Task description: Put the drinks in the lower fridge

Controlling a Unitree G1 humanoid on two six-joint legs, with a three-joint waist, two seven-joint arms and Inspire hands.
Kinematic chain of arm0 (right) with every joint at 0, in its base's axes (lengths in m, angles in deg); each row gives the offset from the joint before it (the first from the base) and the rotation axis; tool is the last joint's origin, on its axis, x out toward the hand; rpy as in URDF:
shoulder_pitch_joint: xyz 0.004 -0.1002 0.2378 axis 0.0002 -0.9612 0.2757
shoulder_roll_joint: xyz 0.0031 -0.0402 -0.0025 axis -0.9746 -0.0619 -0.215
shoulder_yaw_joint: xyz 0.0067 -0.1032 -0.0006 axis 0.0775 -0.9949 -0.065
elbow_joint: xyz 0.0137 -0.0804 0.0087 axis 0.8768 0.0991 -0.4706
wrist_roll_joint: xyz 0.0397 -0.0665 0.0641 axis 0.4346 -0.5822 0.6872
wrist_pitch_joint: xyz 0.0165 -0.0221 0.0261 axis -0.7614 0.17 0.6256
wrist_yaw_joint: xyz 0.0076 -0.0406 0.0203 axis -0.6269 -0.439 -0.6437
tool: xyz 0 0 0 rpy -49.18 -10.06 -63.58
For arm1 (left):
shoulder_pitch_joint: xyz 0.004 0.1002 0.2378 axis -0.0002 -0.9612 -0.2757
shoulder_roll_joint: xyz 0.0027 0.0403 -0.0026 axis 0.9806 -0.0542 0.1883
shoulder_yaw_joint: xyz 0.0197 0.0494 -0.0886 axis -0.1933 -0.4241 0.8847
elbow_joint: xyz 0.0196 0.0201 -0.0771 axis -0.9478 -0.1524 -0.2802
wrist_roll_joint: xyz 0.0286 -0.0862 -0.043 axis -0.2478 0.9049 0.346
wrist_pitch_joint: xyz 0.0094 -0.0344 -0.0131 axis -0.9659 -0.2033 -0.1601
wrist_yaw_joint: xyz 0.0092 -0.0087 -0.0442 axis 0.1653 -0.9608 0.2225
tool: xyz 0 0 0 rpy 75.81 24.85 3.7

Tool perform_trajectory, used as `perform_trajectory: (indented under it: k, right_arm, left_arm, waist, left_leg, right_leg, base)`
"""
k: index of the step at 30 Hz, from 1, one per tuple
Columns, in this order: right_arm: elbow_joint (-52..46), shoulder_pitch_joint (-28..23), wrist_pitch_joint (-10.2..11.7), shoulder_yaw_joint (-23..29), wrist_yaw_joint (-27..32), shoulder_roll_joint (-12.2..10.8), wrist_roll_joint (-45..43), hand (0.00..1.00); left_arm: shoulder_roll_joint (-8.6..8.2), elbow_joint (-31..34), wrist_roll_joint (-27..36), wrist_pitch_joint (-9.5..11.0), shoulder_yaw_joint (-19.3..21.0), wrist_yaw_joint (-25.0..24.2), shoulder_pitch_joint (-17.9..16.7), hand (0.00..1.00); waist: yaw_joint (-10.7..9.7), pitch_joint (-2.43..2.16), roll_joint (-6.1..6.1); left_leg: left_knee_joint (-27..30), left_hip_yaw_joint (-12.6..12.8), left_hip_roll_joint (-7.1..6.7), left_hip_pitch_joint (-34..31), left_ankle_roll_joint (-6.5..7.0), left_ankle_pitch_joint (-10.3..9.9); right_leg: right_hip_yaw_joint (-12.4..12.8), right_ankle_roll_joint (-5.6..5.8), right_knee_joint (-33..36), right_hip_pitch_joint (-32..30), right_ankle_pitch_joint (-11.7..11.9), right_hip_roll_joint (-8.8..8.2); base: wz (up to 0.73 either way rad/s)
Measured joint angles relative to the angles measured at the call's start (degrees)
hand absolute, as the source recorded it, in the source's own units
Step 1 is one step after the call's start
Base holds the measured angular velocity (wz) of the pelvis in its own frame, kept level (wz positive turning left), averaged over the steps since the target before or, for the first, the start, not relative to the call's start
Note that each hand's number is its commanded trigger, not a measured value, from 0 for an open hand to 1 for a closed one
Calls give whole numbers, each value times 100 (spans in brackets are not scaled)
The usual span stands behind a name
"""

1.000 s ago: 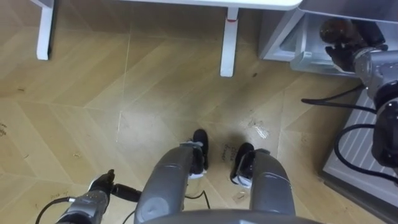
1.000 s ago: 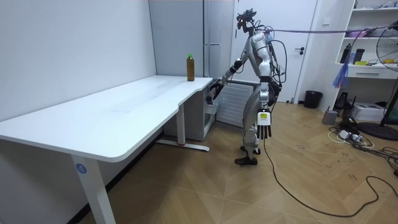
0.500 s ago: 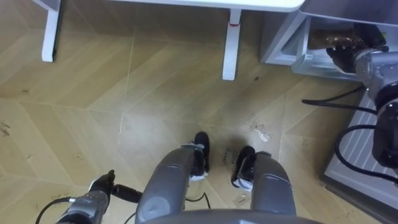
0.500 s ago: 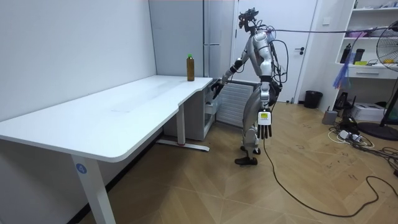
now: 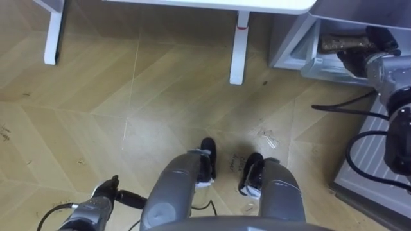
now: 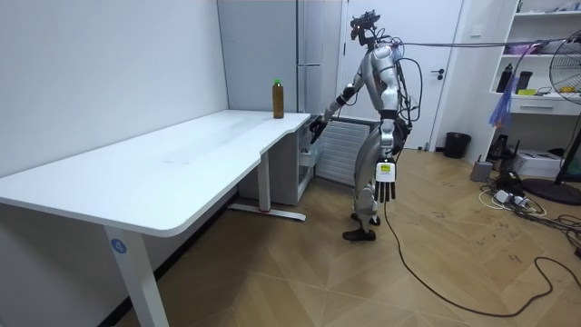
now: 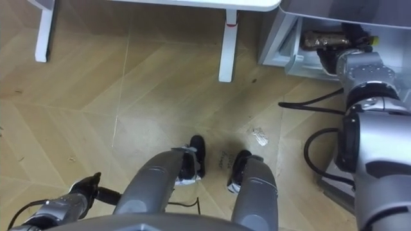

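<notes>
A brown drink bottle (image 5: pixel 341 43) lies on its side inside the open lower fridge (image 5: pixel 290 40) at the upper right. My right hand (image 5: pixel 361 56) is at the fridge opening, its dark fingers open at the bottle's near end. The same bottle (image 7: pixel 325 40) and right hand (image 7: pixel 342 59) appear in the right eye view. A second brown bottle with a green cap (image 6: pixel 278 99) stands on the far end of the white table (image 6: pixel 182 154). My left hand (image 6: pixel 387 189) hangs at my side with fingers straight, low at my left (image 5: pixel 104 192).
I stand on the wooden floor beside the table's end, facing the grey fridge (image 6: pixel 318 54). A white table leg (image 5: pixel 239 46) is ahead. A ribbed white panel (image 5: pixel 379 157) with black cables lies at my right. Shelves and a fan (image 6: pixel 567 82) stand behind.
My right hand has let go of the brown bottle in the lower fridge, where it now lies flat. The view has shifted slightly. My left hand has stayed put.
</notes>
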Motion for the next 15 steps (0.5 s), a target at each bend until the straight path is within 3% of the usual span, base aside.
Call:
perform_trajectory:
  k: [11, 15]
  right_arm:
    - [-2, -568, 13, -33, -486, -1, -17, 0]
    - [-156, -921, 149, -27, -859, -10, -36, 0]
  left_arm:
    - [0, 72, 48, 46, 83, -58, 57, 0]
    - [-18, 34, 59, 97, 83, -163, 138, 0]
  waist:
    - [-20, 3, 30]
    - [-64, -11, 38]
  left_leg:
    - [-296, -28, 2, 624, -9, 1]
    - [-453, -47, 19, 846, -26, 15]
  right_leg:
    - [-84, 29, -295, 663, -10, 44]
    - [-137, 57, -576, 936, 76, 109]
  base:
    - [1]
    - [-2]
